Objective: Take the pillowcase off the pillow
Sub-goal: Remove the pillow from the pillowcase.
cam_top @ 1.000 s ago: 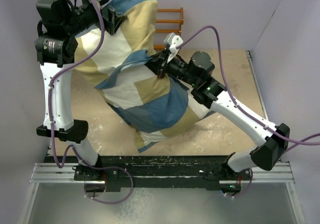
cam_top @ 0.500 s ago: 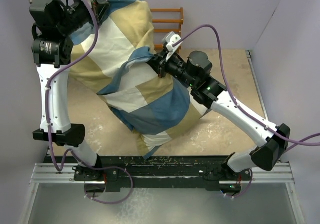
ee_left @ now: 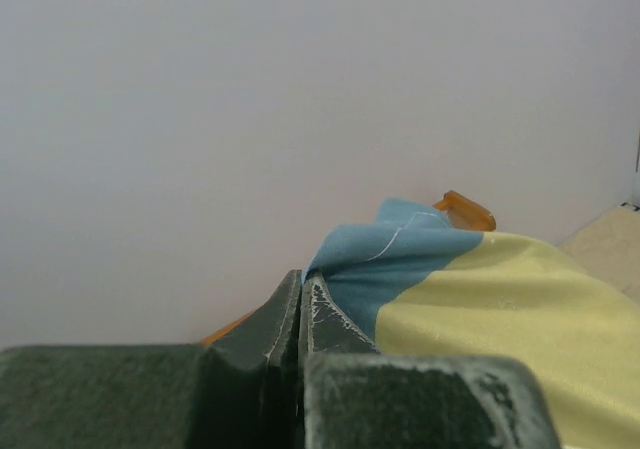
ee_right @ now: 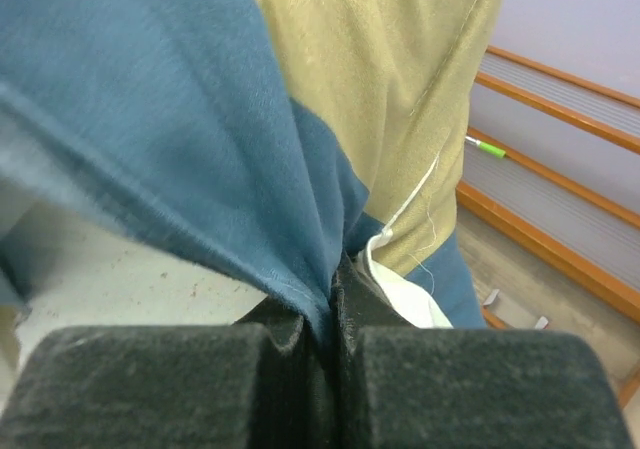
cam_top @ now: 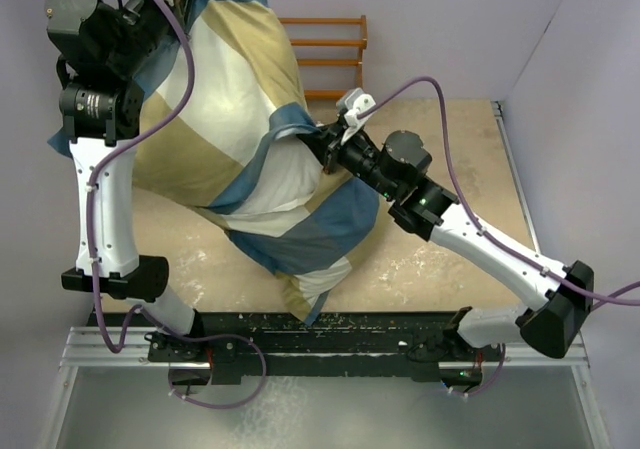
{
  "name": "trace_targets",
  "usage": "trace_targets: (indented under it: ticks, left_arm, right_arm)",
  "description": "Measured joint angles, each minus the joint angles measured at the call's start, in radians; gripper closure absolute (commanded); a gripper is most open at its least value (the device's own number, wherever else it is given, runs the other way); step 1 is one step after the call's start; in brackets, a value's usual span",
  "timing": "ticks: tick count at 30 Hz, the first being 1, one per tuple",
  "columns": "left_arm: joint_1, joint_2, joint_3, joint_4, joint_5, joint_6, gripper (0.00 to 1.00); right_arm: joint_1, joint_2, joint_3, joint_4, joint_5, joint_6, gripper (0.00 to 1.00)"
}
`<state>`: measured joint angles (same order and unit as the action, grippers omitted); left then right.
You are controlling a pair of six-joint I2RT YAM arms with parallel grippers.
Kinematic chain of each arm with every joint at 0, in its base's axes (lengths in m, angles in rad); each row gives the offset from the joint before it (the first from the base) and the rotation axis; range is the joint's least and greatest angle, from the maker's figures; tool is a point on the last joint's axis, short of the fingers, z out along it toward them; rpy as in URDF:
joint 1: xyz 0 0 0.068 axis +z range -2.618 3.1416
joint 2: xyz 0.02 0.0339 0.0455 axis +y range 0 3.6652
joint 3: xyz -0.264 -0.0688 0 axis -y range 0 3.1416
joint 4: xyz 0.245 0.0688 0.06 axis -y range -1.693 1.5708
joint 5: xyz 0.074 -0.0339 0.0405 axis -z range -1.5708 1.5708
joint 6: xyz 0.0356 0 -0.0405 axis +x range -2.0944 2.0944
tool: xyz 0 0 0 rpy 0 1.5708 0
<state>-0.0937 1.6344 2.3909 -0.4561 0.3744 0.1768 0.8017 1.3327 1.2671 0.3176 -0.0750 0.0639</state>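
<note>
As left pincer (ee_left: 302, 287) nips its corner, pillowcase (cam_top: 240, 119) hanging below

**The desk and what it carries**

The desk (cam_top: 460, 149) has a pale sandy top with white scuffed marks, and these are thicker toward its near edge. To the right of the right claw (cam_top: 322, 145) the top runs on to the side wall. Beyond this claw, at the far edge by the back wall, stands an orange wooden rack (cam_top: 325, 41) with several horizontal bars. Below the claw, toward the arm bases, the low end of the pillowcase (cam_top: 300, 239) comes down to the desk. Its tan and cream corner seems to rest there, just before the black rail (cam_top: 330, 331) along the near edge.
</note>
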Motion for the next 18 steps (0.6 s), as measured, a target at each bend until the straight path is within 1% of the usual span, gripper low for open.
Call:
trace_targets:
  ticks: [3, 7, 8, 9, 11, 14, 15, 16, 18]
  left_arm:
    - [-0.002, 0.004, 0.001, 0.000, -0.024, 0.012, 1.00]
    - [-0.015, 0.018, 0.000, 0.014, -0.093, 0.077, 1.00]
    - [-0.021, 0.023, -0.003, 0.028, -0.122, 0.106, 1.00]
    - [-0.020, 0.029, -0.007, 0.076, -0.186, 0.145, 1.00]
    - [0.009, 0.038, -0.023, 0.158, -0.283, 0.203, 1.00]
    - [0.058, 0.038, -0.075, 0.230, -0.378, 0.236, 1.00]
    - [0.068, 0.040, -0.087, 0.230, -0.391, 0.235, 0.95]
    - [0.073, 0.043, -0.092, 0.222, -0.394, 0.233, 0.82]
    - [0.077, 0.050, -0.093, 0.177, -0.353, 0.220, 0.28]
  right_arm:
    - [0.034, -0.039, -0.055, 0.038, 0.011, -0.008, 1.00]
    - [0.054, -0.138, -0.146, 0.080, 0.010, -0.010, 1.00]
    - [0.055, -0.183, -0.191, 0.100, 0.002, -0.008, 1.00]
    - [0.055, -0.231, -0.237, 0.097, -0.008, -0.006, 1.00]
    - [0.054, -0.323, -0.323, 0.096, -0.027, -0.006, 1.00]
    - [0.051, -0.422, -0.382, 0.106, -0.054, -0.006, 1.00]
    - [0.051, -0.442, -0.388, 0.115, -0.060, -0.006, 1.00]
    - [0.051, -0.448, -0.388, 0.116, -0.066, -0.005, 1.00]
    - [0.052, -0.438, -0.361, 0.093, -0.073, 0.000, 1.00]
